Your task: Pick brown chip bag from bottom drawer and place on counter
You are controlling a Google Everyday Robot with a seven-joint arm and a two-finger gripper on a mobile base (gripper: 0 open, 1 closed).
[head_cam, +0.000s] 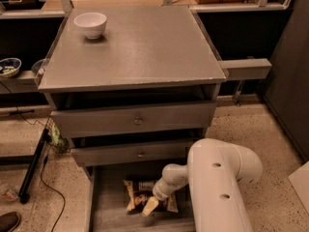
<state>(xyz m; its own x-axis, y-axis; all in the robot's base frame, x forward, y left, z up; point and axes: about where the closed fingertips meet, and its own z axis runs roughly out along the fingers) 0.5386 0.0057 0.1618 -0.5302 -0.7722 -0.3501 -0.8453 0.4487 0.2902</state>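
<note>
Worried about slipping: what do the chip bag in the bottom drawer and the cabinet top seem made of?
The crinkly tan-and-brown chip bag looks like thin plastic or foil film: creased, uneven surface. The flat grey counter looks matte, painted metal or laminate; its dull sheen doesn't settle which. The gripper is at the bag, inside the grey bottom drawer.

The one camera is looking down from high in front of the cabinet (135,121), facing its front, tilted steeply enough that the counter (140,52) is filling the upper half of the view. It is sitting close behind the arm (219,187) (the white casing is bulking large at lower right). The bottom drawer (104,211) is running off the lower edge, and the gripper (150,206) is hanging there, low and central, at the bag (135,197).
</note>
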